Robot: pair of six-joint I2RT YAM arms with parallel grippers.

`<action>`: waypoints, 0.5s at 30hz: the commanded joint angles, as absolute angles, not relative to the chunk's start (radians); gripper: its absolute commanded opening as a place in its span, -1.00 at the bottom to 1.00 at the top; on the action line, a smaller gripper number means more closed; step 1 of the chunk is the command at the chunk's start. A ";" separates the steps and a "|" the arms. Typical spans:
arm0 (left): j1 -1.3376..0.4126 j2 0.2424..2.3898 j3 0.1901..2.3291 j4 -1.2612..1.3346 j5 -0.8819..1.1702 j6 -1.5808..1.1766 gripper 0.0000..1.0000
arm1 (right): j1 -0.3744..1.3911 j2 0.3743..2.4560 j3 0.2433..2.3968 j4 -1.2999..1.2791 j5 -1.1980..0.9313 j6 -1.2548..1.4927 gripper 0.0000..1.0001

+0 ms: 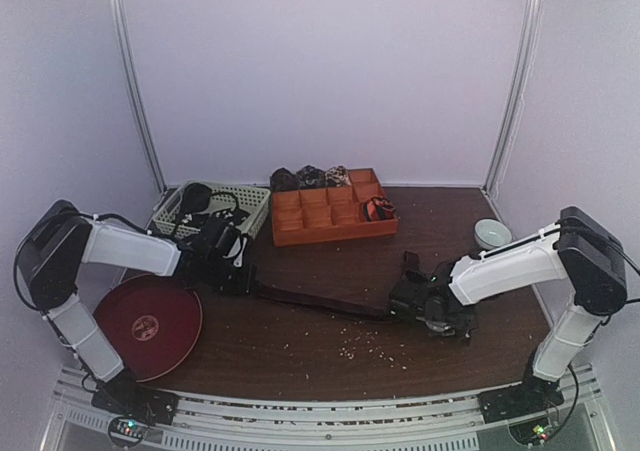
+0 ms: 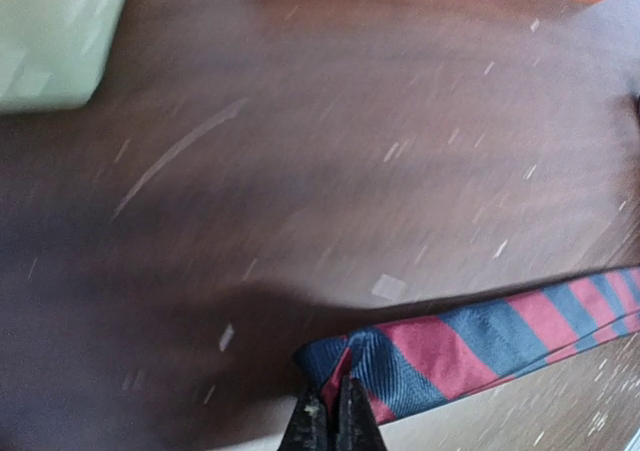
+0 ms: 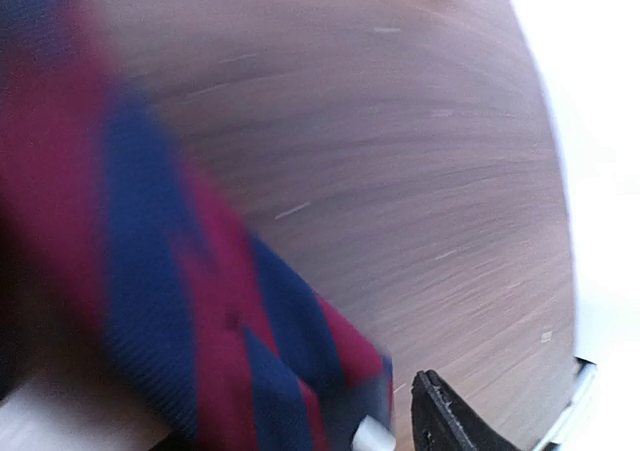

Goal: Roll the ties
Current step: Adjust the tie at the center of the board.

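Note:
A red-and-blue striped tie (image 1: 320,301) lies stretched across the brown table between my two grippers. My left gripper (image 1: 234,269) is shut on its narrow end (image 2: 345,366), and the fabric bunches between the closed fingertips (image 2: 318,421). The strip (image 2: 500,331) runs off to the right. My right gripper (image 1: 432,309) is at the tie's wide end, which fills the left of the right wrist view (image 3: 190,301). One black finger (image 3: 450,426) stands apart from the cloth; the other is hidden under it. Rolled ties sit in the orange tray (image 1: 378,209).
The orange compartmented tray (image 1: 300,233) stands at the back centre, with a pale green basket (image 1: 256,199) holding dark ties to its left. A red round plate (image 1: 148,323) lies front left and a white bowl (image 1: 492,233) at the right. Pale crumbs (image 1: 370,346) dot the table.

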State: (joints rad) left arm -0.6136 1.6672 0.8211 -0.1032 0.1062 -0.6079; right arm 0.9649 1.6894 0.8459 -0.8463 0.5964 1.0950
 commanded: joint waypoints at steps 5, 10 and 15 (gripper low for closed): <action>-0.617 1.518 0.703 -0.224 0.026 -0.618 -1.00 | 0.676 1.651 0.779 -0.824 0.714 1.012 0.13; -0.617 1.447 0.663 -0.253 0.004 -0.627 -1.00 | 0.650 1.598 0.871 -0.930 0.780 1.067 0.10; -0.617 1.405 0.635 -0.260 -0.012 -0.639 -1.00 | 0.606 1.517 0.885 -0.906 0.888 1.069 0.07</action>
